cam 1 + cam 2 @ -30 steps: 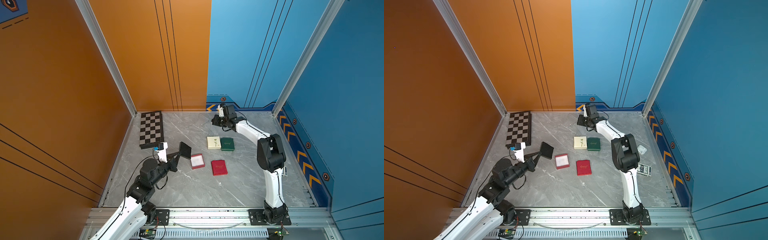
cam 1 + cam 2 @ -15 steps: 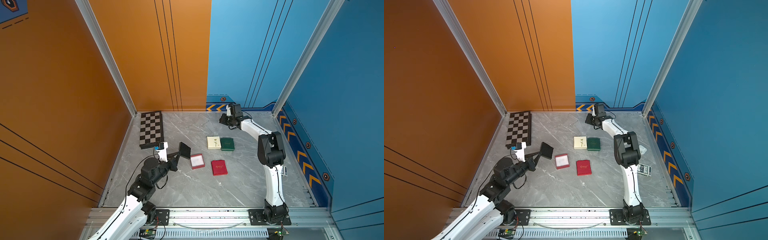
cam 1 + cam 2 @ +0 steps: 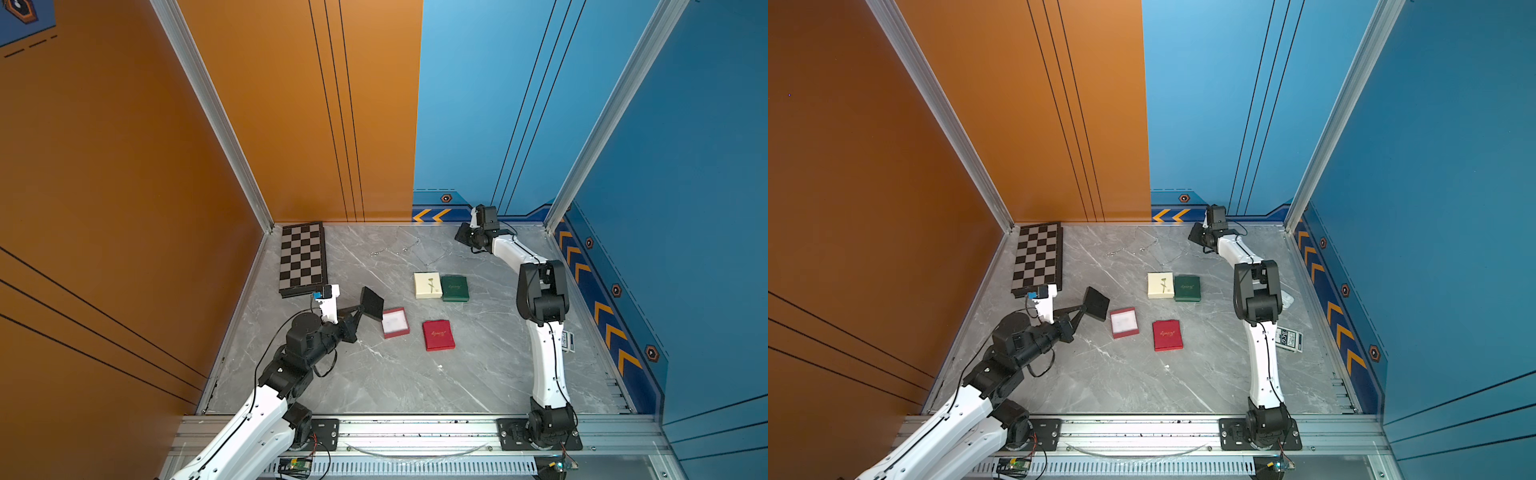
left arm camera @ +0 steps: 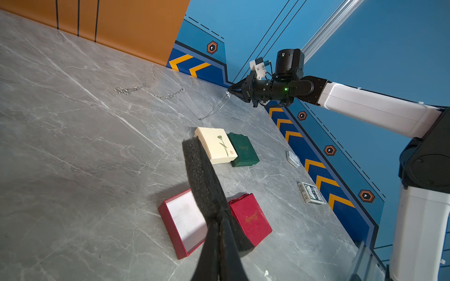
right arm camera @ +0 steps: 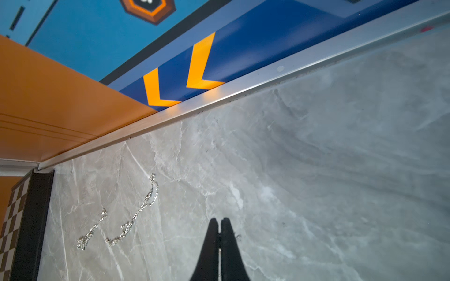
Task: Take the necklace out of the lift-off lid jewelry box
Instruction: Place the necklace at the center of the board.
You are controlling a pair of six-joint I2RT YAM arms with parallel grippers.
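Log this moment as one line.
left pincer: shut on foam pad, lifted clear of open red box | right pincer: shut on necklace, lower end on table | red lid: off, beside box

Flat in far left corner of grey marble tabletop (image 3: 374, 374): black-and-grey chequered board (image 3: 302, 259). Mid-table, touching side by side: cream flower-printed square box (image 3: 428, 285), dark green square box (image 3: 455, 288). Near right wall: dark-and-white playing-card pack (image 3: 1289, 339).

White arms (image 3: 545, 361), blk joints (image 3: 540, 297), green LED (image 4: 285, 89).
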